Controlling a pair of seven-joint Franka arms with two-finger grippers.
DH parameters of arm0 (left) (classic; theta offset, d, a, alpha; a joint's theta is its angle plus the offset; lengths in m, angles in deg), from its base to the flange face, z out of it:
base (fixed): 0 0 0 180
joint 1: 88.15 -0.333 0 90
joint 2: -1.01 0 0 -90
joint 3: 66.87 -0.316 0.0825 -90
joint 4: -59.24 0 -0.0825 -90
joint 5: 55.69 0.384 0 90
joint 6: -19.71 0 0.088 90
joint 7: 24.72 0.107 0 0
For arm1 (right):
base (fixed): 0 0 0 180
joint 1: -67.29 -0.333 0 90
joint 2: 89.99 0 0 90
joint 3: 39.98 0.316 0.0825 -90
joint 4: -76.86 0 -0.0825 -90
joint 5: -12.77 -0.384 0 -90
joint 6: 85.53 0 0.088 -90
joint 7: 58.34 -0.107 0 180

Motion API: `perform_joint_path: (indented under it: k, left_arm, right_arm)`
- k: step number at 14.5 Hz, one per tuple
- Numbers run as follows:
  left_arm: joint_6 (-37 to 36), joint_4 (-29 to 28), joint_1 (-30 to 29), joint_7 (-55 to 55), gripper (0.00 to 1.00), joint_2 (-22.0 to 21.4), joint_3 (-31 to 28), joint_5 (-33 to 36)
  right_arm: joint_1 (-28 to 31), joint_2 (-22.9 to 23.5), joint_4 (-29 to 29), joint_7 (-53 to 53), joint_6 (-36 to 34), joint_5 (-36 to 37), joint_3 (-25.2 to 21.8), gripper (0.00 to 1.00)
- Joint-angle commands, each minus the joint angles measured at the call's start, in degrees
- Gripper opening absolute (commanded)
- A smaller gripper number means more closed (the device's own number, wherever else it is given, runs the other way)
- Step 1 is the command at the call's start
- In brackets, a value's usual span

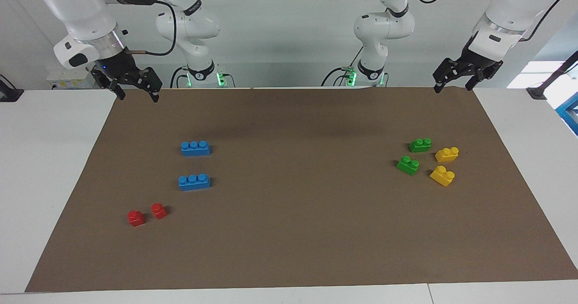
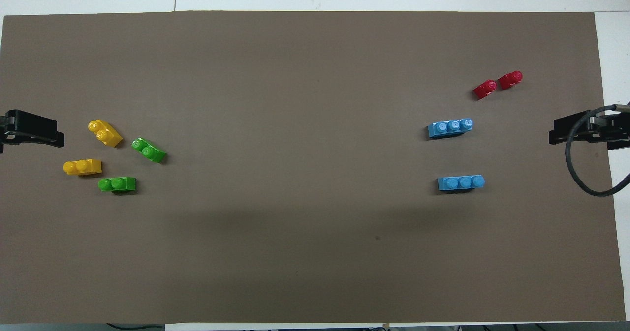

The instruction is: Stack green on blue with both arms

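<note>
Bricks (image 1: 194, 148) apart, on mat (image 1: 293, 250).

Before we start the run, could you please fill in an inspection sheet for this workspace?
Surface: brown mat over a white table, lying flat.
Job's things: two green bricks toward the left arm's end; two blue bricks toward the right arm's end. All apart, studs up, none stacked.
Clutter: two yellow bricks beside the green ones; two red bricks farther from the robots than the blue ones.
Grippers: left gripper and right gripper open, empty, raised over the mat's short ends; both arms wait.
Cables: black cable looping off the right gripper, over the mat's edge.
Surroundings: white wall; nothing seen intruding.
</note>
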Motion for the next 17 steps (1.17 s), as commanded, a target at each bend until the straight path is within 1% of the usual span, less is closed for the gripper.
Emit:
perform_joint_path:
  k: [1, 12, 14, 17]
  left_arm:
    - [0.75, -1.96, -0.03, 0.45, 1.0, -1.71, -0.25, 0.03]
    - [0.39, -2.14, -0.38, 0.28, 1.0, -1.88, -0.25, 0.03]
    - [0.39, -2.23, -0.47, 0.45, 1.0, -1.97, -0.25, 0.03]
    - [0.39, -2.14, -0.47, 0.36, 1.0, -1.97, -0.25, 0.03]
  right_arm:
    - [0.38, -1.14, 1.07, 0.83, -0.03, 0.37, 0.03, 1.0]
    - [0.47, -1.14, 1.24, 1.35, 0.85, 0.37, 0.03, 1.0]
    - [0.29, -1.06, 1.42, -0.22, 3.38, 0.2, 0.03, 1.0]
    - [0.29, -0.36, 2.65, -7.85, 6.11, -0.15, 0.03, 1.0]
